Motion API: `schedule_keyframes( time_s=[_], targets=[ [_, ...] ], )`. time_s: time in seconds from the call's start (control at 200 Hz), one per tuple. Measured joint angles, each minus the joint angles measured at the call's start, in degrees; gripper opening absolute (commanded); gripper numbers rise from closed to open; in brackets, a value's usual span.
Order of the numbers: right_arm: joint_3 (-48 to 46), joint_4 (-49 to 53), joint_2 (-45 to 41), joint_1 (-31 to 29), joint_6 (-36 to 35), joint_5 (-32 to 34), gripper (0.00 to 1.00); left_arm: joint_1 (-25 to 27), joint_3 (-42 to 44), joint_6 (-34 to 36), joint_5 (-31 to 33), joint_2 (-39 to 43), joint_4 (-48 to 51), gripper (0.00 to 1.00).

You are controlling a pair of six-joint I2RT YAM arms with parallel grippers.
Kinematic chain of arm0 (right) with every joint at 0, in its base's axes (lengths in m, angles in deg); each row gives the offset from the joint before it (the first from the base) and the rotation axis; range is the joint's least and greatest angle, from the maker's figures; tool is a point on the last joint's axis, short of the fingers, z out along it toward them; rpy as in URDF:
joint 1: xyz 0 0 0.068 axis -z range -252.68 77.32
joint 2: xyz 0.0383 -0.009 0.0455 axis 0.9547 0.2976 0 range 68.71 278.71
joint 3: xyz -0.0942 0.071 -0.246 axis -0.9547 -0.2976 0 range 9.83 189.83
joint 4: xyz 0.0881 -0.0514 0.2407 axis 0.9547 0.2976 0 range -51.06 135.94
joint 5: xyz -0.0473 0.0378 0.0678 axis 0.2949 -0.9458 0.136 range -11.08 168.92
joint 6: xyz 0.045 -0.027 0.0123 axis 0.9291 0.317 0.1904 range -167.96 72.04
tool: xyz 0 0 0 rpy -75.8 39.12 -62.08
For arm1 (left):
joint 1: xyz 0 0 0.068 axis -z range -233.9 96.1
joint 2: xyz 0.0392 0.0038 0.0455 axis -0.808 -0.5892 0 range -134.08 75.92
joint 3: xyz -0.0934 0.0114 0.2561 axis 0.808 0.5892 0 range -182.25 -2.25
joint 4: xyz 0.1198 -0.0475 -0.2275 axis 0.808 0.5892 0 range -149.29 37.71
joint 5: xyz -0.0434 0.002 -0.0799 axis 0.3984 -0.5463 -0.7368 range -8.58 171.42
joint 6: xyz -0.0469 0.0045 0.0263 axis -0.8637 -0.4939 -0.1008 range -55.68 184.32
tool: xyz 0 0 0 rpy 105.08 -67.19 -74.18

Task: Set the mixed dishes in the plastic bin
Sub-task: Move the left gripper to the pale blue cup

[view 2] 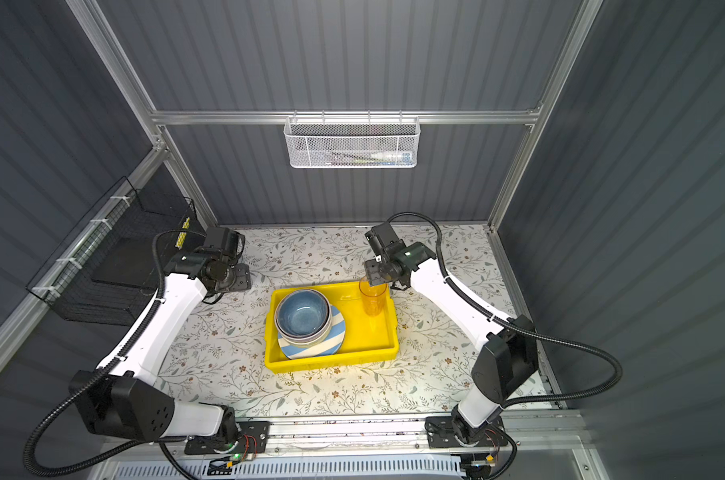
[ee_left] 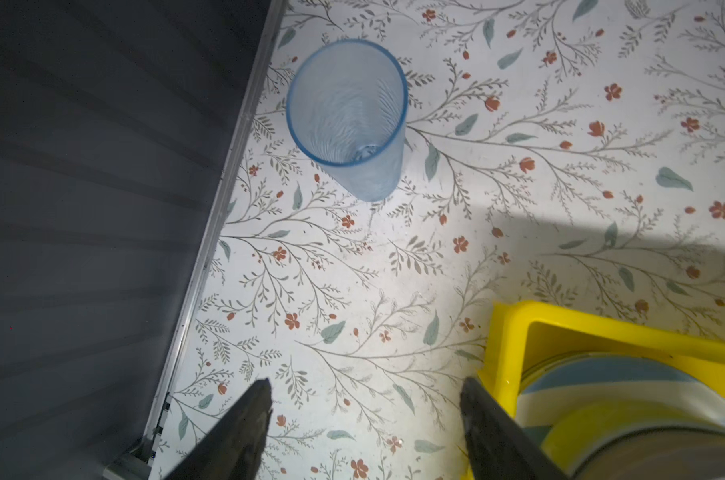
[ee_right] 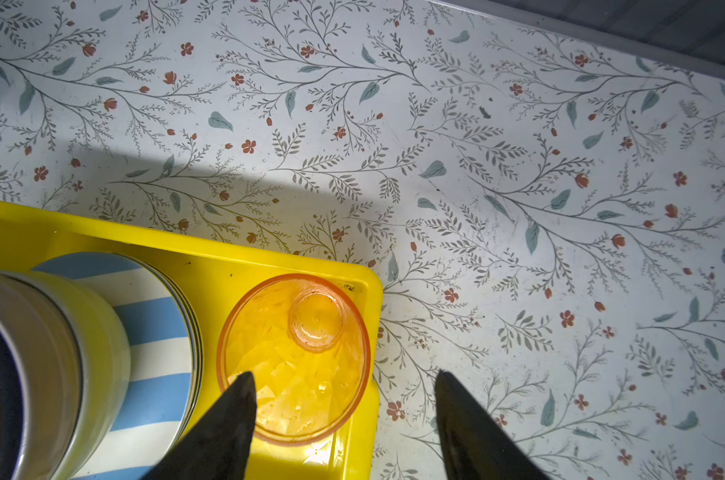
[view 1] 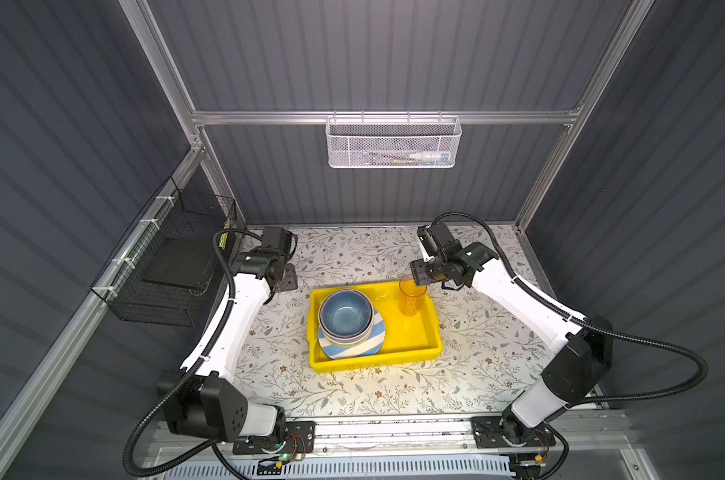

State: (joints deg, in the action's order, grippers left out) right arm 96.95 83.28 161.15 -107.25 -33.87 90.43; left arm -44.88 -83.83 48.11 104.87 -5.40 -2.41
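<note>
The yellow plastic bin sits mid-table in both top views. At its left end a blue bowl is nested in paler bowls on a blue-white striped plate. A translucent orange-looking tumbler stands upright in the bin's far right corner. My right gripper hovers open just above its rim, one finger over the mouth and one outside the bin. A blue tumbler stands on the table by the wall. My left gripper is open and empty beside the bin's corner.
A white mesh basket hangs on the back wall. A black wire basket is fixed to the left wall. The floral table top shows around the bin, and an aluminium rail runs close to the blue tumbler.
</note>
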Motion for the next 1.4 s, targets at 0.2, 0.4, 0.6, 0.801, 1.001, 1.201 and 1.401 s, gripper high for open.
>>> schedule_keyframes(
  time_s=[0.2,0.4,0.6,0.801,1.001,1.201,1.401],
  targets=[
    [-4.2,-3.2,-3.0,0.0,-0.3,-3.3,0.77,-4.2,-1.9,2.3,0.8,-2.1,-1.4,0.67],
    [-5.5,-5.8,-4.7,0.0,0.0,-6.3,0.78,-6.7,-2.8,5.0,1.4,-5.9,-3.9,0.58],
    [-7.7,-8.1,-6.1,0.0,0.8,-8.4,0.79,-7.3,-5.0,7.7,2.2,-10.2,-8.3,0.53],
    [-9.6,-8.9,-6.9,0.0,1.3,-9.2,0.80,-7.3,-7.4,10.7,4.7,-14.6,-11.6,0.51],
    [-10.1,-9.2,-7.5,0.0,1.4,-9.9,0.80,-7.6,-7.6,12.9,7.0,-18.3,-14.0,0.51],
    [-12.0,-10.1,-8.8,0.0,1.8,-10.1,0.80,-8.5,-8.4,13.3,7.2,-22.1,-14.9,0.50],
    [-13.5,-10.0,-10.3,0.0,2.0,-10.1,0.81,-9.8,-9.3,13.2,7.2,-24.3,-15.0,0.50]
  ],
)
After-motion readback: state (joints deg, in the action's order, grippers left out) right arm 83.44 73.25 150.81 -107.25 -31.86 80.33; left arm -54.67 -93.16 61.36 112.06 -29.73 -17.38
